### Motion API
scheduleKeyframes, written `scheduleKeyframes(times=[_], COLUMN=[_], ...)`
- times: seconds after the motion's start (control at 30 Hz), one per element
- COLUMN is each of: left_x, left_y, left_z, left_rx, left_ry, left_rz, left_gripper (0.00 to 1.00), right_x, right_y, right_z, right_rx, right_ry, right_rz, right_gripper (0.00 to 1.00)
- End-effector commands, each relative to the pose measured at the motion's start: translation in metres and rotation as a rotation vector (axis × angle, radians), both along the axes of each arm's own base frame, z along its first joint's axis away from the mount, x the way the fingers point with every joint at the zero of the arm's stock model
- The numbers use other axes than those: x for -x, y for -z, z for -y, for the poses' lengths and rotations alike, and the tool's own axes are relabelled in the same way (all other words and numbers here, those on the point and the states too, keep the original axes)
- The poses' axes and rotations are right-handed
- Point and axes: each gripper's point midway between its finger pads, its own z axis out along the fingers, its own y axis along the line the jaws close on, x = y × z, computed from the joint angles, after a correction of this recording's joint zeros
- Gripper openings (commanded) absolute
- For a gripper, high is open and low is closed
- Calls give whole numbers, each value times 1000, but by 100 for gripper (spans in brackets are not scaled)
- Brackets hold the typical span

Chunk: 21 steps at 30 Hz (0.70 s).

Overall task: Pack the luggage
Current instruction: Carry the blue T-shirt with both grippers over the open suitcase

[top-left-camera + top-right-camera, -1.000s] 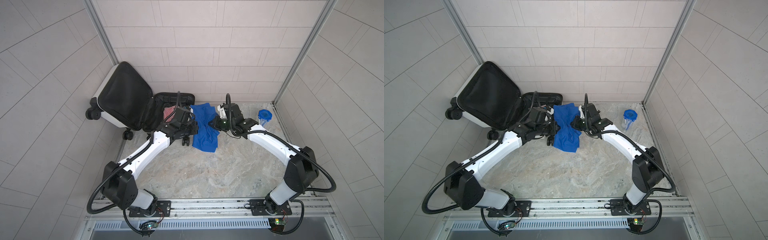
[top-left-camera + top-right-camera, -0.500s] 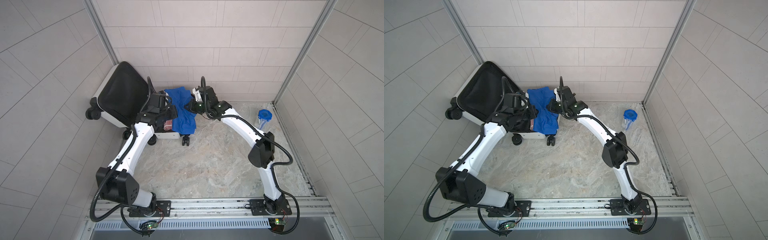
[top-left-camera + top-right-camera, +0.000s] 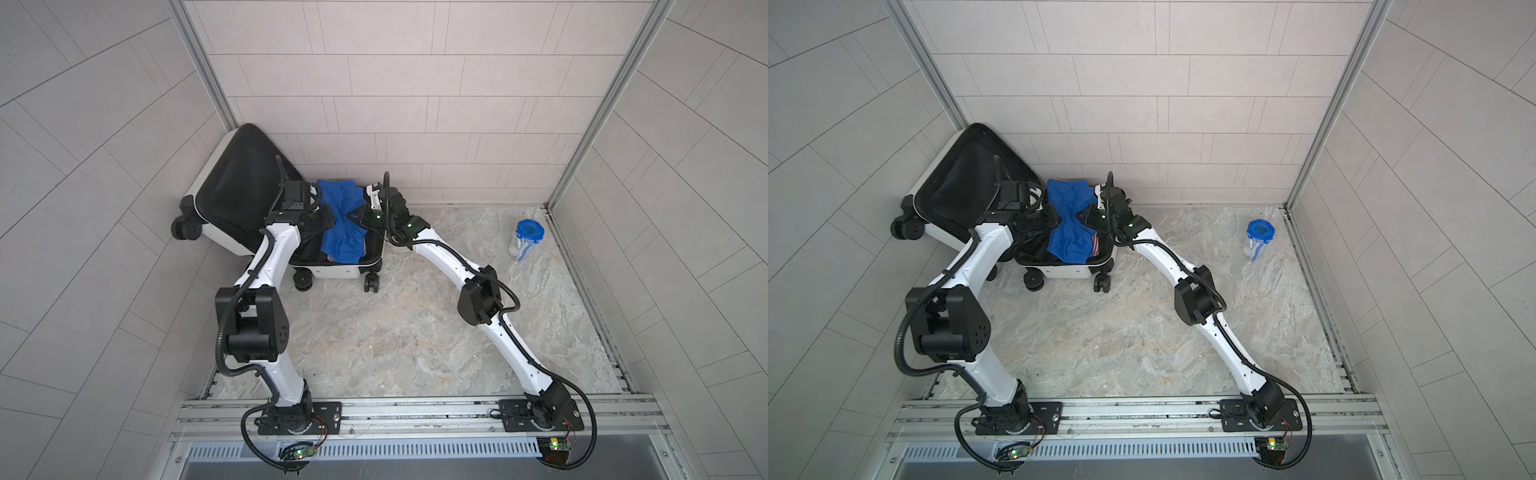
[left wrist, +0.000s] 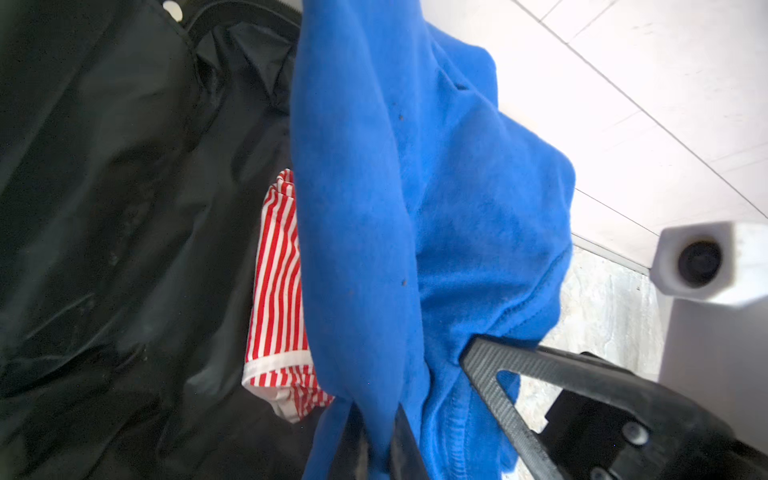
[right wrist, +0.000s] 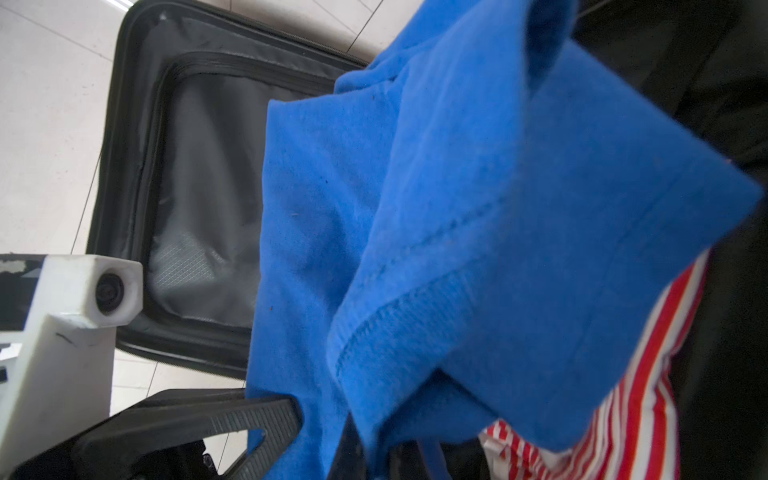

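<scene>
BACK CORNER OF THE RIG: The luggage (image 3: 337,272) lies open at the rear left of the tabletop (image 3: 395,332). Its black-lined lid is tipped up toward the corner walls and its white base rests flat, wheels facing me. Both arms meet over the base. The left gripper (image 4: 379,440) has its jaws clamped on a fold of a blue fleece garment (image 3: 343,226), and the right gripper (image 5: 365,453) has its jaws pinched shut on the same garment near a stitched hem. The cloth hangs between them over the open compartment, above a red-and-white striped garment (image 4: 276,291) already lying on the lining. A clear container with a blue lid (image 3: 527,235) stands well apart on the right side.

From my station I judge the fleece to be light, limp and grippy. It should sag and bunch wherever it is let go, so the hems and thick folds look like the surest places to pinch. The case is another matter. Its shell looks stiff and smooth, and on spinner wheels I expect it to roll away under any sideways push. I would take it by the lid's rim near the zip track rather than by the slick shell, and swing the lid on its hinge.

I can read no brand, label or writing in any view.
</scene>
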Motion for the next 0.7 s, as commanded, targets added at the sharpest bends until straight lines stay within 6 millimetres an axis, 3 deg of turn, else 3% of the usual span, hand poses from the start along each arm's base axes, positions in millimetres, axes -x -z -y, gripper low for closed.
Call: scheduleKeyframes(times=[0.0,0.2,0.37,0.67], left_x=[-14,-25,-35,-52], left_y=[-19,5,20,75], left_z=[1,-12,-20,-29], left_rx=[4,-4,-3,-5], left_ry=[31,9,0,-3], left_rz=[67,23,-4,-112], left_gripper=[2,1,1,0], right_x=[-17,-38,-44,-48], right_y=[-45,-26,-8,3], right_z=[4,10,10,15], right_rx=[-129,-152,-138,-84], right_ry=[54,119,149,204], right_rz=[135,157,146,135], right_gripper=[0,1,3,19])
